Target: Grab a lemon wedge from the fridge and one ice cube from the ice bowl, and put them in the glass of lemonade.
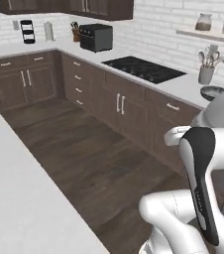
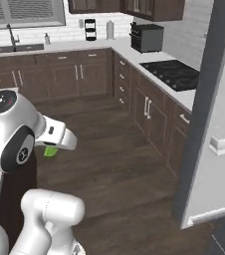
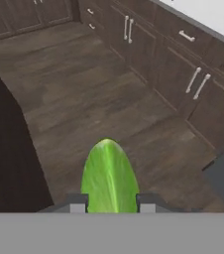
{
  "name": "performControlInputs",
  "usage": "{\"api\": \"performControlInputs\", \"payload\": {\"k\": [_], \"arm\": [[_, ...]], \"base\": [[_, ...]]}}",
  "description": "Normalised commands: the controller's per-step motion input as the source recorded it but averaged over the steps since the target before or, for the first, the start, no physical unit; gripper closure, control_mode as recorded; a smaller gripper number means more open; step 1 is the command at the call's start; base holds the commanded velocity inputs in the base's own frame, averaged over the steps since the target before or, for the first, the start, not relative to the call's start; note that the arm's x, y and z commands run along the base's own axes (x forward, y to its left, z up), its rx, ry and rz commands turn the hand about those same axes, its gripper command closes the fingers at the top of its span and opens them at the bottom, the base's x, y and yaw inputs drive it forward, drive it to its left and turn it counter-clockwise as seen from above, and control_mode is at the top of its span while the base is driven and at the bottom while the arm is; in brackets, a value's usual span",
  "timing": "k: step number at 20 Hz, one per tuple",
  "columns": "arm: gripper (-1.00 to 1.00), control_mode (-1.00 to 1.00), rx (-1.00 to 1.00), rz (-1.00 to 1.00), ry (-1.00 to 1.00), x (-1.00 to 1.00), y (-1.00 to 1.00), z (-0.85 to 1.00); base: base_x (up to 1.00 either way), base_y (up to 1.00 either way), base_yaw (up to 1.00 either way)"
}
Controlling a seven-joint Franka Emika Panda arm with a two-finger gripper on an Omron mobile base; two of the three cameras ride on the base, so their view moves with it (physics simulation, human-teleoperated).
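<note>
As fingers [image 3: 78, 203] pinch it, lemon wedge [image 3: 108, 177] juts beyond gripper [image 3: 112, 203].

The white arm rises at the lower right of the left base view and the lower left of the right base view, elbow bent. At the bottom centre of the hand view, the gripper [image 3: 109, 202] has its jaws closed on the lemon wedge [image 3: 108, 176].
</note>
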Motion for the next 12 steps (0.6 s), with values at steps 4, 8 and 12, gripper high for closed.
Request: {"api": "performControlInputs", "payload": {"k": [4,8,12], "arm": [[1.0,1.0,0.0,0.0,0.0,0.0,0.0,0.0],[1.0,1.0,0.0,0.0,0.0,0.0,0.0,0.0],[1.0,1.0,0.0,0.0,0.0,0.0,0.0,0.0]], "base": [[0.97,-0.24,0.63],[0.44,-0.64,0.47],[0.76,-0.35,0.19]]}}
